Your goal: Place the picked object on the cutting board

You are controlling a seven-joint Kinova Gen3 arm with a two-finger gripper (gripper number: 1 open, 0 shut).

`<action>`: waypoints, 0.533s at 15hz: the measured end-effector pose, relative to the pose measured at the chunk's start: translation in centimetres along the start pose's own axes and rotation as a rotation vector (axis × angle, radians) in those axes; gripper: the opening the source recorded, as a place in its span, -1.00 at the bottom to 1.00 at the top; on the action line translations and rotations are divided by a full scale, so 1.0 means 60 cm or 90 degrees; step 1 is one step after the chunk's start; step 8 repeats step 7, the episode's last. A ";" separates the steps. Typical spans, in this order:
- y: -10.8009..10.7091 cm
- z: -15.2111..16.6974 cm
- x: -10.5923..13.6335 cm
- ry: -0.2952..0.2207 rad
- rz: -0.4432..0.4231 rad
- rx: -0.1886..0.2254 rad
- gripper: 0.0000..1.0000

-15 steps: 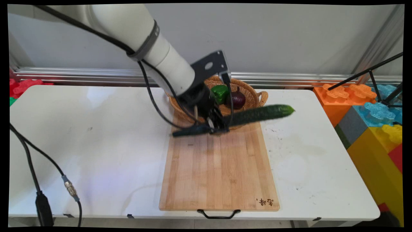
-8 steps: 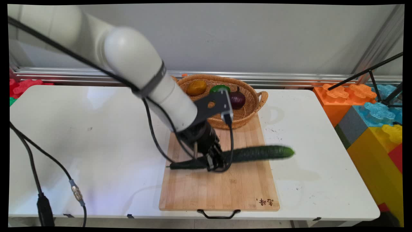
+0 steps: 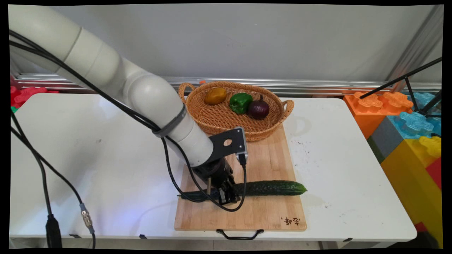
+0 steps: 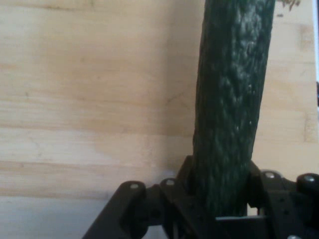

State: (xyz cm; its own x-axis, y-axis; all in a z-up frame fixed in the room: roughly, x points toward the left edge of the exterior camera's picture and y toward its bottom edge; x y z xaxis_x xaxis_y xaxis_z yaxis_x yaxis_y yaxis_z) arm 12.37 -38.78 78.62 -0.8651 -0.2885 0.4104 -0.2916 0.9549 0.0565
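Observation:
A long dark green cucumber (image 3: pixel 268 188) lies crosswise on the near part of the wooden cutting board (image 3: pixel 265 162), its right tip reaching the board's right edge. My gripper (image 3: pixel 227 196) is shut on the cucumber left of its middle, low against the board. In the hand view the cucumber (image 4: pixel 232 104) runs up from between the black fingers (image 4: pixel 187 186), with the board's wood (image 4: pixel 89 99) close behind it.
A wicker basket (image 3: pixel 219 116) stands behind the board, holding a yellow-brown vegetable (image 3: pixel 215 95), a green pepper (image 3: pixel 241 102) and a purple onion (image 3: pixel 258 109). Large coloured blocks (image 3: pixel 406 123) stand off the table's right end. Black cables (image 3: pixel 42 183) hang at the left.
The gripper carried the cucumber from in front of the basket down and toward the near side of the board. The cucumber now rests level on the board.

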 end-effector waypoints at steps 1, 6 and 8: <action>-0.001 0.006 -0.004 -0.003 -0.002 -0.001 -1.00; -0.009 0.015 -0.010 -0.006 -0.012 0.002 1.00; -0.012 0.014 -0.010 -0.006 -0.015 0.004 1.00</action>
